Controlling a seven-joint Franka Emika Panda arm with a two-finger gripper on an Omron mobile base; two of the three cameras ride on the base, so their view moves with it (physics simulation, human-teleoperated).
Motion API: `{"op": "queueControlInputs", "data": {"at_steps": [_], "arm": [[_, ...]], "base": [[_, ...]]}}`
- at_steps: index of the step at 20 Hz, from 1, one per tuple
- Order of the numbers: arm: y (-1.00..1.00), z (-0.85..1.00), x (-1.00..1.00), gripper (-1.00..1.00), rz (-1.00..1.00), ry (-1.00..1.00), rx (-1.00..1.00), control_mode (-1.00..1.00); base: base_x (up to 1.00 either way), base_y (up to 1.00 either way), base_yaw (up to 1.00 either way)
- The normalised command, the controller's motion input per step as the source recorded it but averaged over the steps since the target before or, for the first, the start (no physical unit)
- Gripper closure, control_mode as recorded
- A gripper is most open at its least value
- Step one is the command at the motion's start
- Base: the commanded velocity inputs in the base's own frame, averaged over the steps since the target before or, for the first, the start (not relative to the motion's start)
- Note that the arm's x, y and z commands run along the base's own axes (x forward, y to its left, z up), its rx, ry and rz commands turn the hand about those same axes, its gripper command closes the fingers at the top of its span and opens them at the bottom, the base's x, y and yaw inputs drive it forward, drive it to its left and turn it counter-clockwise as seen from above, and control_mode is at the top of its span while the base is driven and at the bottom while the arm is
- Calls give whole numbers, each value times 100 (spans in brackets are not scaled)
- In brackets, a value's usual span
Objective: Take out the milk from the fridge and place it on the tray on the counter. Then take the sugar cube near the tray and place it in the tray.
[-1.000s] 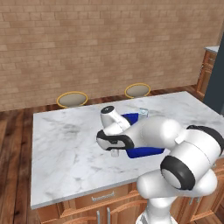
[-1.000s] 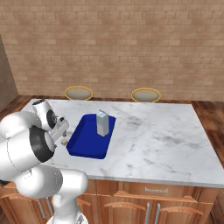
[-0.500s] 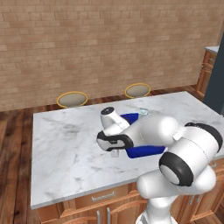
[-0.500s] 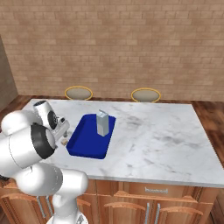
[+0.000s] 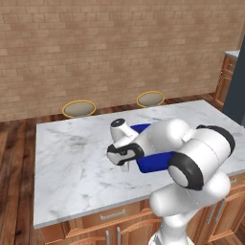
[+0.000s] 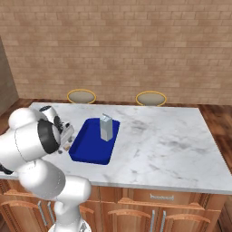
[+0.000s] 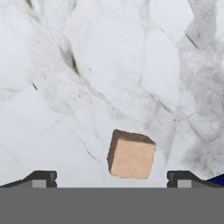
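The pale grey-blue milk (image 6: 106,127) carton stands upright in the deep-blue tray (image 6: 93,149) on the marble counter (image 6: 172,145). Just left of the tray lies the tan sugar cube (image 7: 131,155), seen as a small speck (image 6: 66,147) in the right base view. My gripper (image 7: 111,179) points down over the cube with its jaws open and the cube between the two fingertips (image 7: 41,178), untouched. In the left base view the gripper (image 5: 125,165) hangs at the tray's (image 5: 152,162) left end, and the arm hides the carton.
Two round stools (image 6: 81,96) (image 6: 151,98) stand behind the counter by the brick wall. The dark fridge (image 5: 237,93) shows at the right edge of the left base view. Bare marble spreads left of the gripper (image 5: 72,158) and right of the tray.
My hand has sunk a little toward the counter beside the tray. The jaws have stayed open, and the carton and tray have not moved.
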Motion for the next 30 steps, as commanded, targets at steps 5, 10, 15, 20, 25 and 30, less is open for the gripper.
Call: {"op": "queueControlInputs", "data": {"at_steps": [5,10,15,20,25,30], "arm": [[1,-10,29,-100,0,0,0,-100],[3,-8,12,-100,0,0,0,-100],[9,-12,3,-100,0,0,0,-100],[6,-12,0,100,0,0,0,-100],[0,-7,0,100,0,0,0,-100],[0,0,0,100,0,0,0,-100]], "base": [[0,0,0],[0,0,0],[0,0,0],[0,0,0],[0,0,0],[0,0,0]]}}
